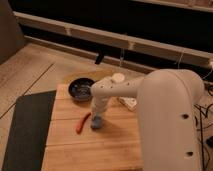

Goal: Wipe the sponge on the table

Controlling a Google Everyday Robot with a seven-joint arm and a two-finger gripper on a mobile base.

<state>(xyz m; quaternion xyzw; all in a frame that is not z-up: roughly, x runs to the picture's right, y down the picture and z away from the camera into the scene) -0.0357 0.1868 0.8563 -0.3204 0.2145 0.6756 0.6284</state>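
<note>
The white arm [165, 115] fills the near right of the view and reaches down onto the table [112, 147], a light plank top that spreads out all around the gripper. The dark mat [27, 132] lies well off to the gripper's side, past the table's edge. Beyond the gripper, farther from the camera, sits a dark bowl [80, 89]. On the gripper's other side, near the arm, lies a pale white object [128, 102].

A thin red stick [82, 123] rests just beside the gripper on the mat side. The gripper [98, 116] points straight down, and the blue-grey sponge [96, 122] sits directly beneath its tip, flat on the boards. Whether the gripper clasps the sponge or merely presses on it, I cannot tell.

The risks, as I judge them:
- A stroke toward the mat would likely catch the red stick and push it along or off the boards.
- A stroke away from the camera could knock the bowl.
- With too little downward pressure, the sponge may slip out and be left behind.
- With too much pressure, it may snag on a board seam.
</note>
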